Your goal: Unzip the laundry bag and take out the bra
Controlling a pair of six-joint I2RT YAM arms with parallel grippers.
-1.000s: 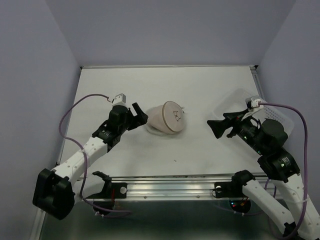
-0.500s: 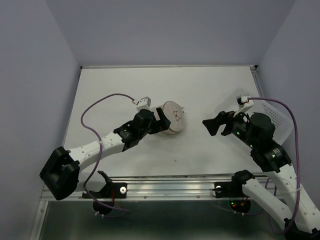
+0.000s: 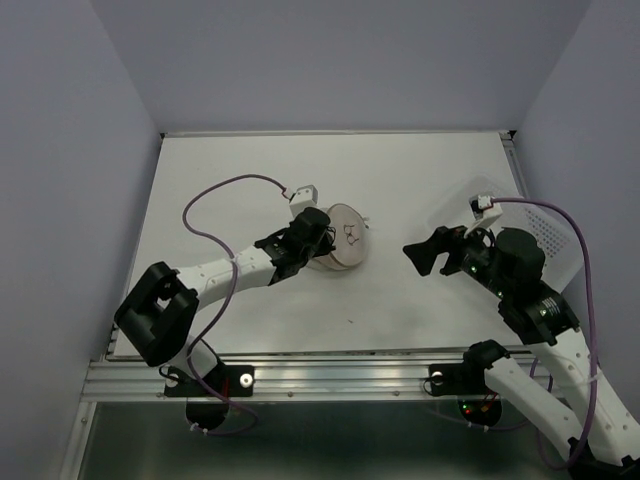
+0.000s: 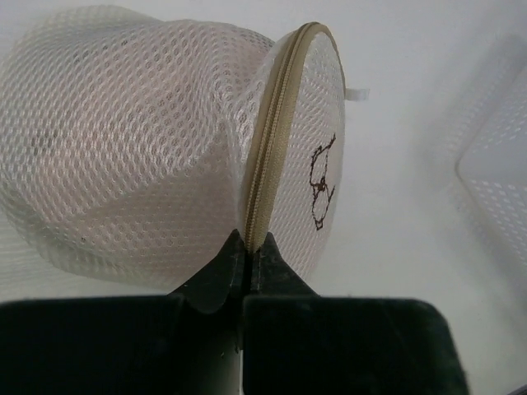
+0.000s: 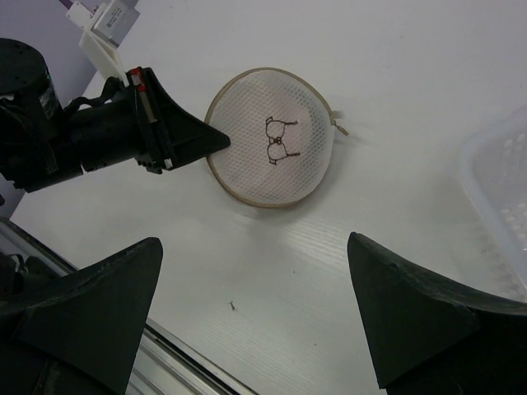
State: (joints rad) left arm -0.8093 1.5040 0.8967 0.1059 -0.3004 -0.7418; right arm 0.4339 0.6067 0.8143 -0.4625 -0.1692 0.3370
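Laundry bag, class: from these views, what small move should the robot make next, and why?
Probably bring the open right gripper across to the zipper pull sticking out of the laundry bag on the side facing it. The left gripper pinches the zipped rim, bracing the bag, and the zipper looks closed.

The left arm (image 3: pixel 225 272) lies low, reaching from its base at the near left out to the right and away, with its wrist pointing rightward. The left claw (image 4: pixel 249 251) is pinched tight on the zipped rim of the laundry bag (image 4: pixel 123 140), at the rim's near edge. The right arm (image 3: pixel 525 290) stands bent at the near right, its wrist turned leftward. The right claw (image 5: pixel 247 329) hangs in the air, spread wide and gripping nothing
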